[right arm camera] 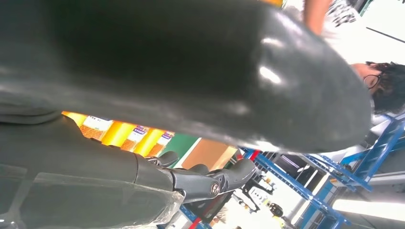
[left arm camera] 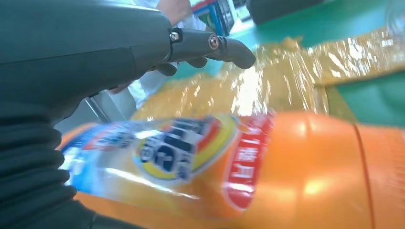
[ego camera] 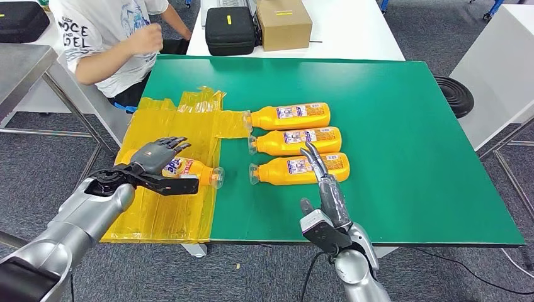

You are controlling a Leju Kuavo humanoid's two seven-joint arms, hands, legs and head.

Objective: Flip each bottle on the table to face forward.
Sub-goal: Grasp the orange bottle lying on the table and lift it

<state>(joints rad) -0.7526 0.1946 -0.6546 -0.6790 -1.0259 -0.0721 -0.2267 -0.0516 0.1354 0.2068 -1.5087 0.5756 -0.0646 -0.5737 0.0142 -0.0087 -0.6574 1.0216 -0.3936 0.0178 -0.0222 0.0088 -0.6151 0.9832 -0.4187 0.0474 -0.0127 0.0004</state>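
Three orange bottles lie side by side mid-table on the green table (ego camera: 390, 126), caps to the left, labels up: far (ego camera: 289, 115), middle (ego camera: 296, 139), near (ego camera: 299, 170). A fourth orange bottle (ego camera: 192, 170) lies on the yellow plastic sheet (ego camera: 189, 126), cap to the right. My left hand (ego camera: 157, 154) hovers over its base end with fingers stretched out. In the left wrist view the bottle (left arm camera: 286, 167) lies just under the straight fingers (left arm camera: 210, 45). My right hand (ego camera: 324, 189) stands raised edge-on in front of the near bottle, fingers extended, holding nothing.
A person (ego camera: 107, 31) sits at the far left corner of the table. Behind it a white table carries a black case (ego camera: 230, 28) and a cardboard box (ego camera: 283, 22). A black round stool (ego camera: 454, 94) stands at the right, a metal table (ego camera: 19, 63) at the left.
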